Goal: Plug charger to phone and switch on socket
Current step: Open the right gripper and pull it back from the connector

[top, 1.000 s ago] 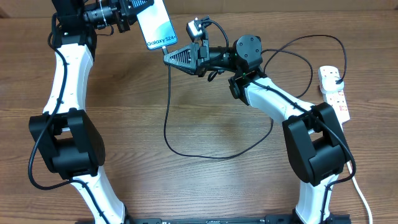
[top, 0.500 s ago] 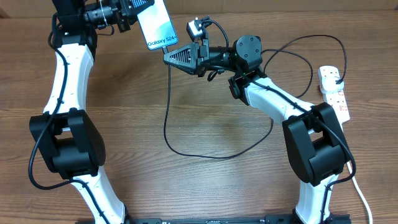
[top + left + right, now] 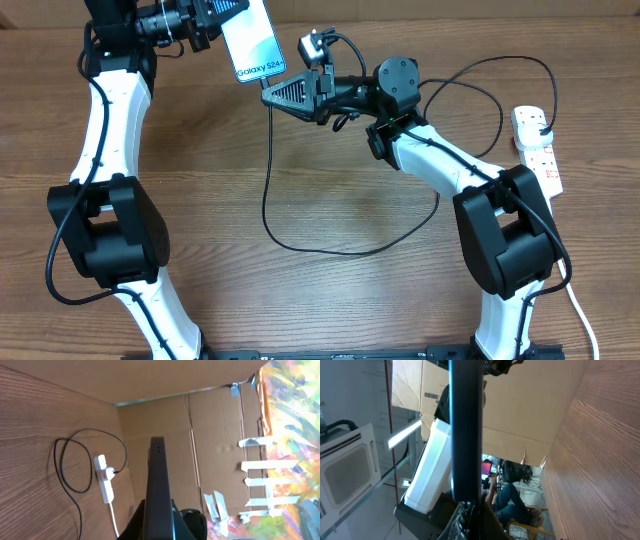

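Table [image 3: 350,300]: brown wood grain.
Charger [image 3: 300,240]: thin black cable, looping wide from the socket up to the phone's lower edge.
Socket [image 3: 538,150]: white strip at the right edge, well apart from the phone.
Phone [image 3: 252,40]: bright teal screen, lifted, tilted.
Left gripper [image 3: 218,12]: clamped on the phone's top end.
Right gripper [image 3: 275,92]: pinched on the charger's tip.

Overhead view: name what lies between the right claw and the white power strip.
Overhead shows the right claw's own arm and the thin black cable looping toward the white power strip.
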`<state>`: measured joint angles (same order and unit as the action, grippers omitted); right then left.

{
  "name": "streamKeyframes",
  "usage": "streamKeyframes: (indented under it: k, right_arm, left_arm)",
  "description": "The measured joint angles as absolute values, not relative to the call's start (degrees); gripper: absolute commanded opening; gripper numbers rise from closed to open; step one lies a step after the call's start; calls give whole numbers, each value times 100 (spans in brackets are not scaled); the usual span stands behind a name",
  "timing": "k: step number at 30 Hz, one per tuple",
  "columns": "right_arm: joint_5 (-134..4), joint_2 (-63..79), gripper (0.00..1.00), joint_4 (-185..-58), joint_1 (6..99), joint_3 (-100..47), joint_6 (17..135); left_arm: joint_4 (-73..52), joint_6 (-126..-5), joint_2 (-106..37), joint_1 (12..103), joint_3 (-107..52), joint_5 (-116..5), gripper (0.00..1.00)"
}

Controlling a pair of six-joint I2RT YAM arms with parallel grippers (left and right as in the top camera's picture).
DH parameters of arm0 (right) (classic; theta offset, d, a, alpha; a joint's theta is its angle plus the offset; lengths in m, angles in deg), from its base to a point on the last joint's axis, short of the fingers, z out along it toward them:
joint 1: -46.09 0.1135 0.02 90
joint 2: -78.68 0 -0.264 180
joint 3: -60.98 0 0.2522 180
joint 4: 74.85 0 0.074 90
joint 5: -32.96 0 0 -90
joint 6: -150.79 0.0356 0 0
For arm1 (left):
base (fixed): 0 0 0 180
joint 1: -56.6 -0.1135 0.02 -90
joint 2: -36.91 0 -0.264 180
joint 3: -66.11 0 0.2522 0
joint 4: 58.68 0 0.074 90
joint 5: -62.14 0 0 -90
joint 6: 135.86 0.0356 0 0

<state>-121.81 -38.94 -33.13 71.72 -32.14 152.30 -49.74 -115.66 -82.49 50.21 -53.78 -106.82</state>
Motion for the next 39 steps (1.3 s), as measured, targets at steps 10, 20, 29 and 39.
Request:
streamKeyframes:
  k: [10, 20, 29, 39]
  right_arm:
    - [-12219, -3894, 4, -3380, 7174, -3214, 15230]
    - [-12076, -3894, 40, -3404, 7163, -3214, 15206]
    - [-12057, -3894, 90, -3066, 7119, -3218, 15210]
    - [-12090, -3897, 91, -4189, 6872, -3220, 15026]
  left_arm:
    - [-4992, -11458, -8251, 5021, -5378, -10719, 4]
    - [-4963, -11443, -8249, 5038, -5378, -10914, 4]
    - [-4955, -11426, -8251, 5007, -5378, -11108, 4]
    - [-4924, -11428, -8249, 4717, -5378, -11298, 4]
